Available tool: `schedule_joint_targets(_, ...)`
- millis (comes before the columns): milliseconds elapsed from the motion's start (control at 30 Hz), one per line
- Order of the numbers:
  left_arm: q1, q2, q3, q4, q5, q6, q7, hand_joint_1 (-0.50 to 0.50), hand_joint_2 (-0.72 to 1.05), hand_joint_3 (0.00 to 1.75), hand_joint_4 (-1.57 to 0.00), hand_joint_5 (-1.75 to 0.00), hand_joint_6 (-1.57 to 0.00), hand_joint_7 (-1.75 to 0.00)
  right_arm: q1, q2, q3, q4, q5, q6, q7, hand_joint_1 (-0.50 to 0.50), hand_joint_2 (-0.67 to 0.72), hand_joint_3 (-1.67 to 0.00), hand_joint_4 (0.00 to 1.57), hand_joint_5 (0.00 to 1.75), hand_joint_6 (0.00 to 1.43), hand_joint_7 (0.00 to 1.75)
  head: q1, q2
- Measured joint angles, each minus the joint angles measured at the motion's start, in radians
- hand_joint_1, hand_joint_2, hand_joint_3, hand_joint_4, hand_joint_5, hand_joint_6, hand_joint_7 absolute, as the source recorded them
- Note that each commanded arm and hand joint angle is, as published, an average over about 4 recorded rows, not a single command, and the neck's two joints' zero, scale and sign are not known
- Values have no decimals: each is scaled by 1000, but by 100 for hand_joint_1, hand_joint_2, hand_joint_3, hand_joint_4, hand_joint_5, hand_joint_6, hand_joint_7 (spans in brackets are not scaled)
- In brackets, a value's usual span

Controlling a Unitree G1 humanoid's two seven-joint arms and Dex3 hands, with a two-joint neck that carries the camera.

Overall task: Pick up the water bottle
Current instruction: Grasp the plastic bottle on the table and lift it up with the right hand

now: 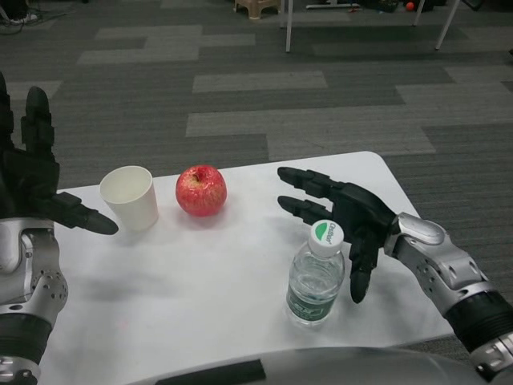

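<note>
Just left of the right hand (pixel 353 220), whose spread fingers (pixel 309 183) grasp nothing, stands the water bottle (pixel 316 274).

both hands (pixel 32 180) (pixel 341 216) empty, fingers spread

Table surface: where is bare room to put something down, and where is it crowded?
Bare room on the table: the wide patch between the left hand and the water bottle, in front of the paper cup and apple. Crowded: the right side, where the right hand is spread around the bottle.
</note>
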Motion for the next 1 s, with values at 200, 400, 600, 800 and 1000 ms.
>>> schedule_joint_targets(200, -3, 6, 0, 0, 0, 5, -1, -50, -72, 9, 0, -10, 0, 0, 71, -24, -42, -68, -6, 59, 1, -41, 15, -2, 0, 0, 0, 7, -14, -14)
schedule_joint_targets(400, -11, 8, -4, 1, 0, 11, -2, -50, -72, 9, 0, -10, 0, 0, 100, -24, -50, -119, -34, 111, 7, -38, 12, -8, 0, 0, 0, 7, -49, -36)
schedule_joint_targets(600, -22, 19, -13, 1, 0, 16, -3, -50, -72, 9, 0, -10, 0, 0, 102, -16, -11, -138, -55, 146, 9, -40, 9, -8, 0, 0, 0, 7, -72, -50)
schedule_joint_targets(800, -23, 20, -17, 1, -1, 23, -5, -50, -72, 9, 0, -10, 0, 0, 101, 54, 16, -143, -68, 145, 9, -39, 9, -8, 0, 0, 0, 7, -79, -55)
schedule_joint_targets(1000, -23, 21, -17, 1, -20, 24, -10, -50, -72, 9, 0, -10, 0, 0, 100, 114, 37, -143, -81, 144, 10, -38, 9, -8, 0, 0, 0, 7, -83, -59)
